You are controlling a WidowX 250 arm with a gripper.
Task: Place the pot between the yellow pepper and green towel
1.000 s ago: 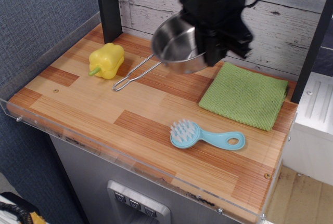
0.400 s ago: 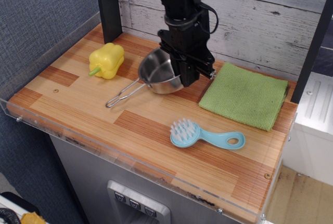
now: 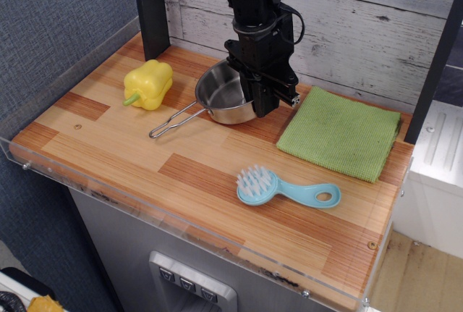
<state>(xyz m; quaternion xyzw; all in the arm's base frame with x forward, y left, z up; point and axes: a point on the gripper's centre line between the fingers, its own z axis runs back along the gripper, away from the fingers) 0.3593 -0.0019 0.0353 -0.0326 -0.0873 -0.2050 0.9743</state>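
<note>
Light-blue dish brush (image 3: pixel 286 189) lying flat on wooden countertop (image 3: pixel 145 145), bristle head up and to the left, looped handle pointing right. Clear acrylic guard (image 3: pixel 181 226) along the front edge. Whitewashed plank wall (image 3: pixel 376 15) behind.

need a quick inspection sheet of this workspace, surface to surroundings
surface: striped wooden tabletop with a clear acrylic edge guard.
job's things: pot sits level on the wood between the yellow pepper and the green towel, handle pointing front-left; it touches neither.
clutter: light-blue brush lying in front of the towel, bristles up.
grippers: gripper at the pot's right rim; whether it is open or shut cannot be told.
cables: black cable looped along the arm, off the table.
surroundings: whitewashed plank wall behind, grey fabric panel at left, black posts at the back.
</note>
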